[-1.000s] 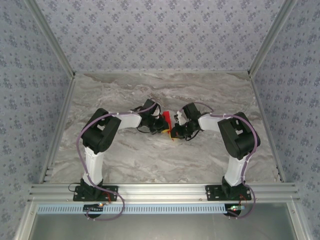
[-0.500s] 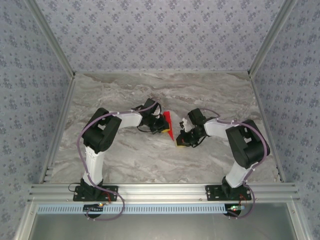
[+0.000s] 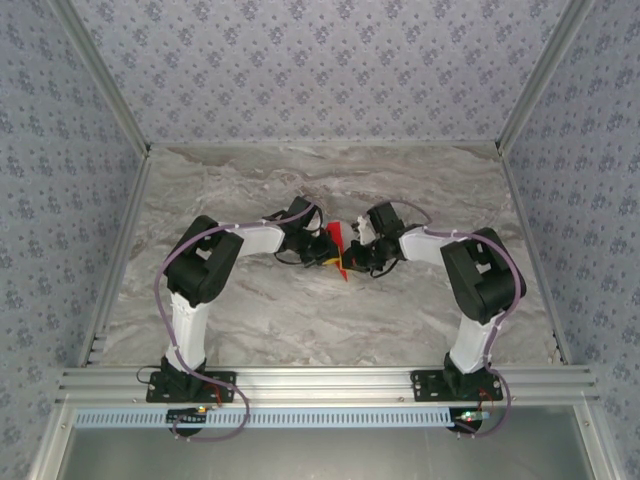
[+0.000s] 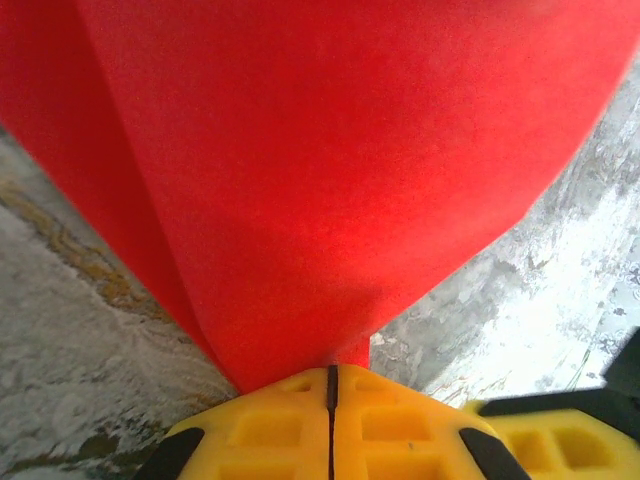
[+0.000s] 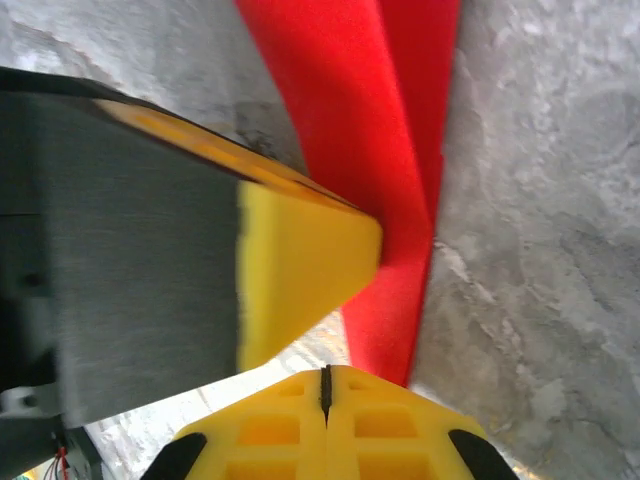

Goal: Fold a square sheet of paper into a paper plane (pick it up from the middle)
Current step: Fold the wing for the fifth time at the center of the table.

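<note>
The square sheet of paper (image 3: 335, 238) is bright red and folded into a narrow pointed shape, standing on edge above the table's middle. My left gripper (image 3: 326, 254) is shut on its lower corner; in the left wrist view the red folds (image 4: 330, 180) fan out from the closed yellow jaws (image 4: 331, 372). My right gripper (image 3: 349, 263) sits just right of it, shut with nothing between its jaws. In the right wrist view its closed tips (image 5: 325, 373) lie beside the paper's lower edge (image 5: 385, 290), close to the left gripper's yellow finger (image 5: 300, 265).
The marble-patterned table (image 3: 300, 310) is bordered by aluminium rails and patterned walls on three sides. Both arms bend inward and meet near the centre. In the left wrist view the right gripper's yellow body (image 4: 545, 440) is at the lower right.
The right gripper pulled away to the lower right, then came back to the paper's right side. The left gripper kept hold of the paper almost without moving.
</note>
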### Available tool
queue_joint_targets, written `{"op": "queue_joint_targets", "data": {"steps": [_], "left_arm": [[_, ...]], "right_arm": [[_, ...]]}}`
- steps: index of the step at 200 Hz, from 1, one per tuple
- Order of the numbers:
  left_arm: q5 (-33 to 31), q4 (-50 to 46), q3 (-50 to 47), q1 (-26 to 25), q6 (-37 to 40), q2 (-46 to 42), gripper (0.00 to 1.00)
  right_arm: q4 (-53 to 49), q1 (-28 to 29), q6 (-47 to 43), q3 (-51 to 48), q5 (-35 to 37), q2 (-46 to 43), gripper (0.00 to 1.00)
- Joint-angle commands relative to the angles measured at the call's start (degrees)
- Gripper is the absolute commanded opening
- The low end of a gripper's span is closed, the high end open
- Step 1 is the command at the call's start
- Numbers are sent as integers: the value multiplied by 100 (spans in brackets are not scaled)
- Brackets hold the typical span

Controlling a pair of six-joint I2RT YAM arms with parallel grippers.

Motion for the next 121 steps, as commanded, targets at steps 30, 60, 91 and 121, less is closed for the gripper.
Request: {"op": "queue_joint_targets", "data": {"steps": [30, 60, 91, 121], "left_arm": [[-333, -199, -13, -1, 441, 54, 9], [-269, -329, 217, 12, 1042, -43, 14], [-243, -563, 532, 65, 1894, -215, 20], [-117, -397, 514, 164, 2380, -266, 27]], "right_arm": [[-261, -22, -227, 0, 252, 338, 0], [-818, -27, -569, -3, 574, 446, 0], [-1027, -41, -644, -22, 699, 509, 0], [-1040, -36, -628, -14, 719, 529, 0]]}}
